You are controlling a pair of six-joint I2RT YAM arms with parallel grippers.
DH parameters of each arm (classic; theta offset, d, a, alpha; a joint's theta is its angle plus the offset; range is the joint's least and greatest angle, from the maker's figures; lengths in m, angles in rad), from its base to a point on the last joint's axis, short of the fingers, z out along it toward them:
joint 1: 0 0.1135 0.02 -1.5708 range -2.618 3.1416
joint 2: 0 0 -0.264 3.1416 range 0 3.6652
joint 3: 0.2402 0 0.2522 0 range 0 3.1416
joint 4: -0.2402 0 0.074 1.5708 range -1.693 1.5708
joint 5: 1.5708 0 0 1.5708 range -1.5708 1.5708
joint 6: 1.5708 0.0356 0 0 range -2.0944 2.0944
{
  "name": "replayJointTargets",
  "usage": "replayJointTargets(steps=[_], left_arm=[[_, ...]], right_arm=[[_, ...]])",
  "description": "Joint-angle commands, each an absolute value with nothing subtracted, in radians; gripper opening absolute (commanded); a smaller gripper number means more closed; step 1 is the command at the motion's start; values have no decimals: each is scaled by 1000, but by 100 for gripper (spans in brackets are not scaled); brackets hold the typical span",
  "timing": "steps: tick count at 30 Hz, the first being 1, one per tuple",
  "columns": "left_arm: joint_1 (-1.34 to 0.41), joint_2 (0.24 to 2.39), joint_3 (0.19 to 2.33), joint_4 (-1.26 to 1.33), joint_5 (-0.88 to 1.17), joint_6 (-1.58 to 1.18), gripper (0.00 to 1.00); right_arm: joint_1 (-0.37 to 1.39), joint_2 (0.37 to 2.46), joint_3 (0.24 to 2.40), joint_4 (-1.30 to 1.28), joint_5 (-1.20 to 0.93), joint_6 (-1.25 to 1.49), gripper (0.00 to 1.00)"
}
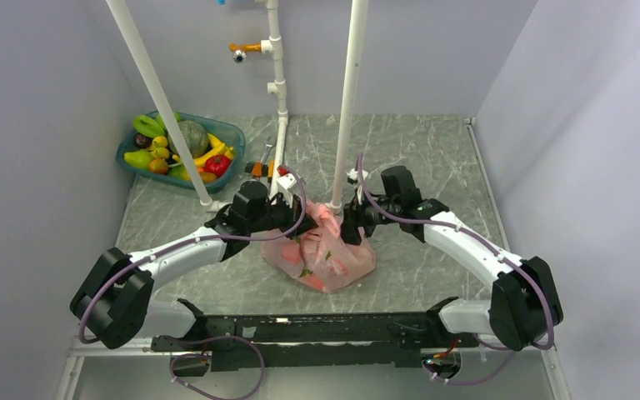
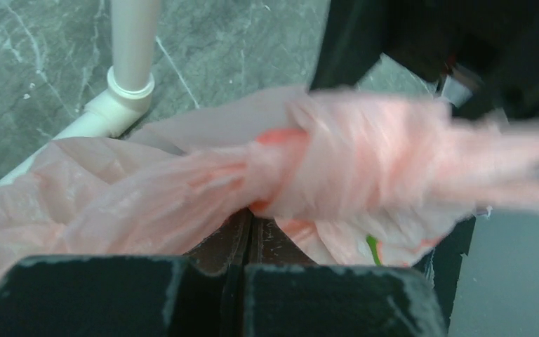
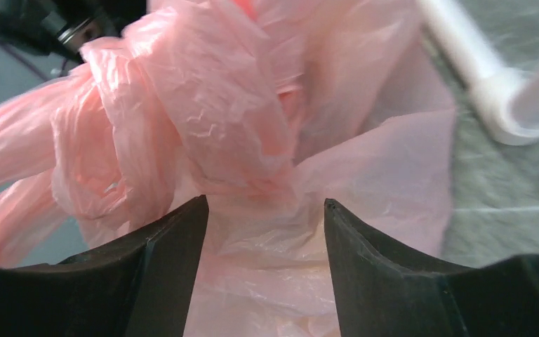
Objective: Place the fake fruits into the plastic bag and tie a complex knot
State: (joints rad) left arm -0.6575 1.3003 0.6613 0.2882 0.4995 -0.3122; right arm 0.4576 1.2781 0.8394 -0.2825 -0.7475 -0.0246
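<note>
The pink plastic bag (image 1: 327, 260) lies on the table between my two arms, and red and green shapes show through its film. The knot (image 1: 326, 215) at its top is a tight pink bunch (image 2: 344, 165) (image 3: 203, 119) with tails running out sideways. My left gripper (image 1: 298, 218) (image 2: 254, 217) is shut, its tips buried in the film just under the knot. My right gripper (image 1: 352, 227) (image 3: 265, 203) stands open with loose bag film between its fingers, just below the knot. More fake fruits (image 1: 175, 152) lie in the basin at the far left.
The teal basin (image 1: 235, 133) sits at the back left. Two white pipes (image 1: 346, 108) (image 1: 154, 92) rise from the table just behind the bag, with a pipe foot (image 2: 123, 98) close to it. A wrench and an orange tool (image 1: 260, 164) lie by the middle pipe.
</note>
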Motion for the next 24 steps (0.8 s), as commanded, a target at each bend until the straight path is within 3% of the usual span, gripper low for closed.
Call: replayJointTargets(steps=[1,4,11,19,24], left_arm=[[-634,1333,725,380,556,-322,0],[-634,1362,736,435,678,-346,0],[-636,1372,687,536,913,-412,0],[-634,1379,658,493,1014,-367,0],[-635,1389,665,506,1009,-373,0]], right_arm=[[544,1226,783,-180,-834,16,68],[613,1237,768,-31,-785,125,75],[656,1322,812,185,-711,302,81],[568,1156,834,-122,-747,148,91],[516,1073,842,-302,-780,30,86]])
